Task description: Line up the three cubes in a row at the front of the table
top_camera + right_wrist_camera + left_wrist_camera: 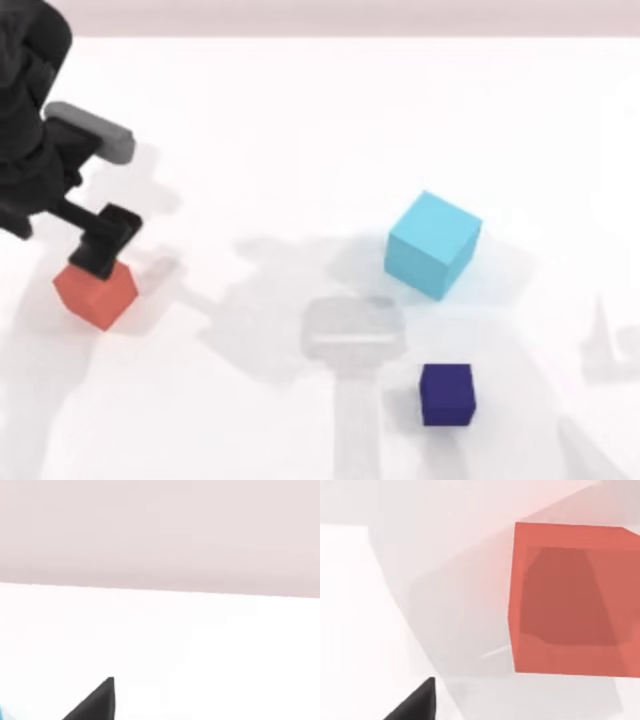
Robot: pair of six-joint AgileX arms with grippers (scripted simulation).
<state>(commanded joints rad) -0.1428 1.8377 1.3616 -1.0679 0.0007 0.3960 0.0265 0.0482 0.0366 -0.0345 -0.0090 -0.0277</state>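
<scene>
top: left gripper down over the coral-red cube, grip unclear; cyan cube and navy cube well off to its right on the table | left wrist: only coral cube, fingertip beside it | right wrist: bare table, cyan sliver.

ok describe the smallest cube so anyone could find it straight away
On the white table, look to the top view's lower right. Below the big cyan cube sits the navy cube, apart from it. It is the darkest and smallest of the three cubes.
</scene>
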